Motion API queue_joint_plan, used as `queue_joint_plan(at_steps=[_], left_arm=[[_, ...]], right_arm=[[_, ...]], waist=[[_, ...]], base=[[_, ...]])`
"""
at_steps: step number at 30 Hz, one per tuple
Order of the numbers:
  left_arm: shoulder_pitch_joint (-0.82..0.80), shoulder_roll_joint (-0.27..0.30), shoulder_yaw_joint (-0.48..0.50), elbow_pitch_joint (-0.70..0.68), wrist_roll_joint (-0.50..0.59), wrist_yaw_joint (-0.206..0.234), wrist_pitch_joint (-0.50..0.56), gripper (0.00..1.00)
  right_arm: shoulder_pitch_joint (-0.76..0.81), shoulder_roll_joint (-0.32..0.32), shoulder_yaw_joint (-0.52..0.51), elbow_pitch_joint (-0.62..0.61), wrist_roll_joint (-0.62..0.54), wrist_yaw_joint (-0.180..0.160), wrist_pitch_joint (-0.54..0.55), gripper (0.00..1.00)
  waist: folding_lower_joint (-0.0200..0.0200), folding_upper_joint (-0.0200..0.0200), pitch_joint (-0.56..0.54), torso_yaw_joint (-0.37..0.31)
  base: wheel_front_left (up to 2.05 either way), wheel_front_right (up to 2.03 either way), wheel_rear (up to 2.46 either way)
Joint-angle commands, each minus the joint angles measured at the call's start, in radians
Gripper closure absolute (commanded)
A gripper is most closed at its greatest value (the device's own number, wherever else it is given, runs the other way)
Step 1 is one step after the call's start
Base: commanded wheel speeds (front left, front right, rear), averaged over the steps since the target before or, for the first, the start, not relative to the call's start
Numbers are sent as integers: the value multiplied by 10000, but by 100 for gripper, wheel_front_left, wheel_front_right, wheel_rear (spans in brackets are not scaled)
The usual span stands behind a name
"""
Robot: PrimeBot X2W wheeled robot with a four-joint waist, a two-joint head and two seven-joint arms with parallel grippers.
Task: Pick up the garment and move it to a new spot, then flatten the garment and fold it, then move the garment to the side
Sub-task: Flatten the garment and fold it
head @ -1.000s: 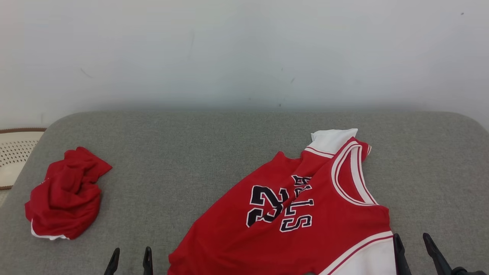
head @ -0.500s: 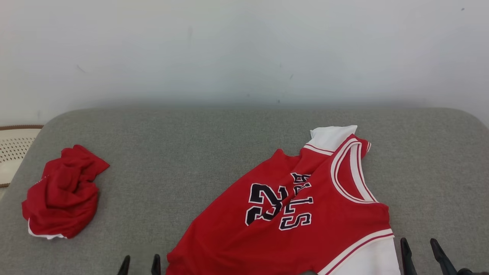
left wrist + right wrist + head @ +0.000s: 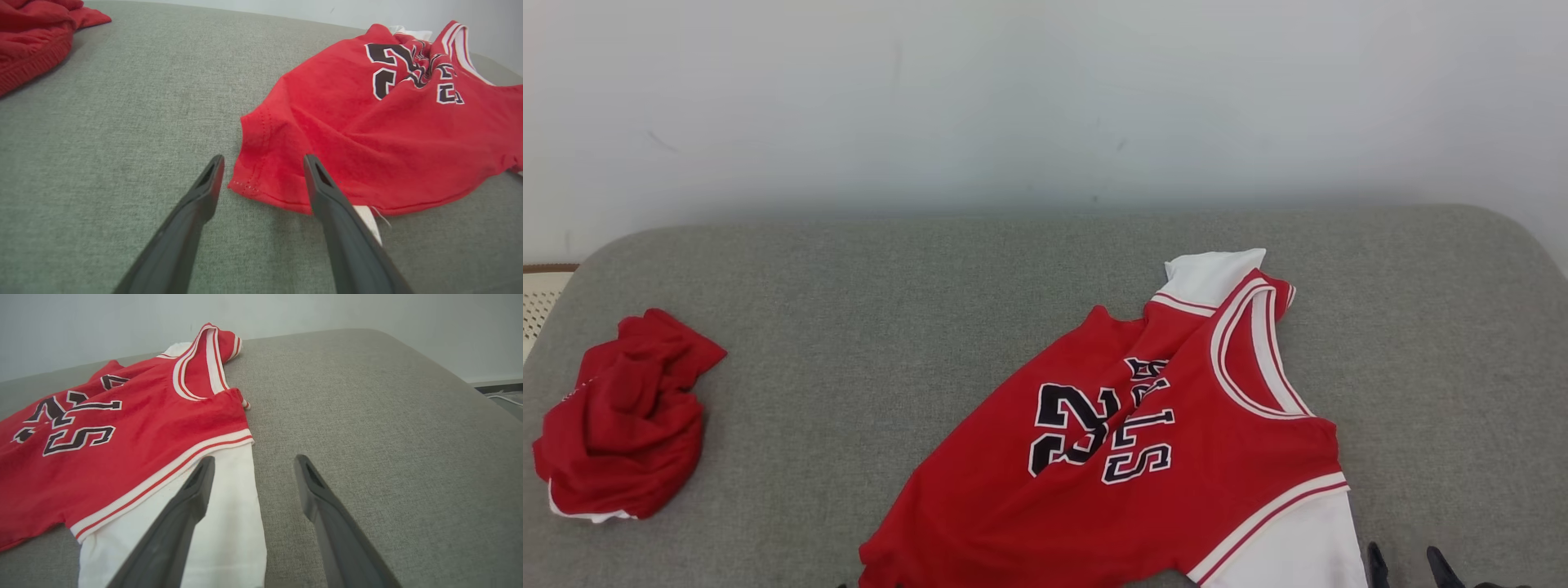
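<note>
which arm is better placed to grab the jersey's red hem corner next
Probably left: the left gripper is open with the hem corner of the jersey just beyond its fingertips; the right gripper is by the white sleeve.

Left claw (image 3: 263, 160): two long fingers (image 3: 192, 216) are showing matte charcoal grey, smooth, tapering to blunt slanted tips.
Left tips: each is carrying a narrow elongated hollow on its inner face.
Right claw (image 3: 255, 458): is wearing the same dark grey, same taper, same slotted tips.
Head view, 5 o'clock: right claw's tips are reading as small black spikes.
</note>
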Motion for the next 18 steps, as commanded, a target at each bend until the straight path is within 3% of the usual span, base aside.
queue_joint_plan(at_steps=[1,6,18], left_arm=[[-163,28,-10,309,-53,-37,-10,0],[-603,4,47,1077,-81,33,-17,0],[-1212,-35,-110,2487,-207,-435,-19,0]], right_arm=[[-138,-12,36,199,-97,5,27,0],[-328,48,136,889,-203,5,173,0],[-624,-30,426,2523,-246,5,802,0]], waist=[[-1,-1,53,-46],[-1,-1,119,-39],[-1,-1,142,-28]], base=[[0,0,0],[0,0,0],[0,0,0]])
